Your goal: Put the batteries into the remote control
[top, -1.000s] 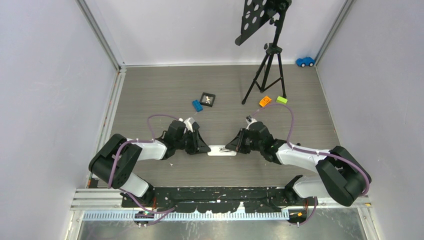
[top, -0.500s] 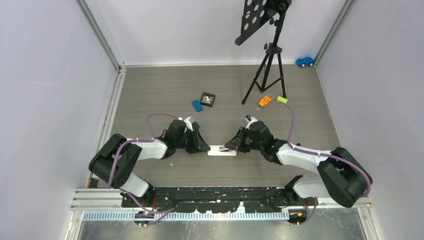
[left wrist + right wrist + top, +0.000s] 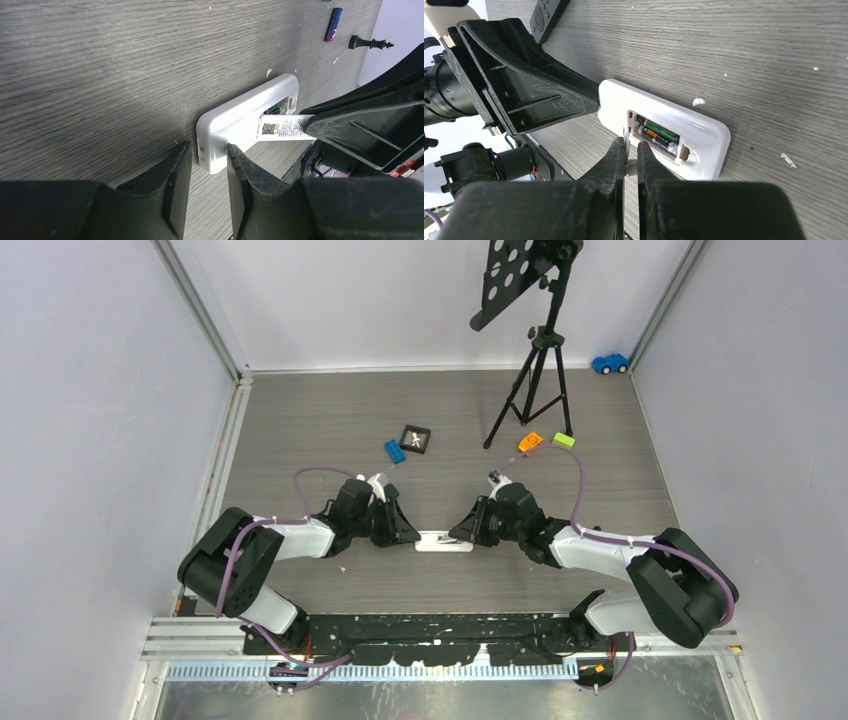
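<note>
The white remote control (image 3: 443,541) lies back-up between both arms, its battery compartment open. Two batteries lie side by side in it, one green (image 3: 663,131) and one black with orange (image 3: 655,138). A purple-blue battery (image 3: 333,24) lies loose on the table beyond the remote. My left gripper (image 3: 209,160) is part open around the remote's near end, one finger on each side. My right gripper (image 3: 630,145) is shut on the thin white battery cover (image 3: 282,127), which has a printed label and hangs on edge at the compartment's rim.
A black chess piece (image 3: 370,43) lies near the loose battery. A dark remote (image 3: 548,17) lies behind the left gripper. Farther back stand a tripod (image 3: 535,380), a blue brick (image 3: 393,450), a black square frame (image 3: 415,438), orange (image 3: 530,442) and green (image 3: 564,439) bricks.
The right arm has barely moved with the cover. The left arm and the remote have stayed put.
</note>
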### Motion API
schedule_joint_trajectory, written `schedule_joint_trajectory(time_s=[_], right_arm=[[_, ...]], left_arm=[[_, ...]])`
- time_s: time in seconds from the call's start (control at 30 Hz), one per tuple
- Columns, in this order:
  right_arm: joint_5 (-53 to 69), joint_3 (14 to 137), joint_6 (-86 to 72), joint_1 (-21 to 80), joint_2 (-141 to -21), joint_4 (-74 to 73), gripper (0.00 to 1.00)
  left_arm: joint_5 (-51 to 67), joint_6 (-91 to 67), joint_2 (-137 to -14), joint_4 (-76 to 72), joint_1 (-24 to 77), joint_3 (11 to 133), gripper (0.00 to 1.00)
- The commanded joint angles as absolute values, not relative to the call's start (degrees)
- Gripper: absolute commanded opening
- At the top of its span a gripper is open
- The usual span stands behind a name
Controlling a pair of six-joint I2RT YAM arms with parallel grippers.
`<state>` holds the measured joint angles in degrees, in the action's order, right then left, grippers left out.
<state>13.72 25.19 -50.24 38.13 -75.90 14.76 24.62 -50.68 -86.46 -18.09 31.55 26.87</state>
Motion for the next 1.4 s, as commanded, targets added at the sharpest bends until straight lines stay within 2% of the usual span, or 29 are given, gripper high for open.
schedule_joint_trajectory(time_s=[0.0, 0.4, 0.7, 1.2, 1.37], right_arm=[[11.8, 26.0, -48.4, 37.7, -74.9, 13.4, 0.00], [10.9, 24.6, -49.7, 37.1, -72.5, 14.0, 0.00], [16.5, 24.2, -50.2, 37.1, -74.8, 18.9, 0.01], [14.9, 25.7, -48.8, 37.1, -77.8, 15.9, 0.00], [15.5, 26.5, -48.8, 37.1, -79.9, 15.8, 0.06]], left_arm=[[23.6, -49.6, -86.3, -17.3, 31.7, 28.0, 0.34], [22.4, -49.7, -87.0, -16.2, 31.7, 28.5, 0.32], [22.4, -49.8, -87.1, -16.1, 31.7, 28.8, 0.32], [23.3, -49.8, -87.3, -16.5, 31.7, 28.8, 0.32], [24.1, -50.2, -87.4, -17.5, 31.7, 28.7, 0.31]])
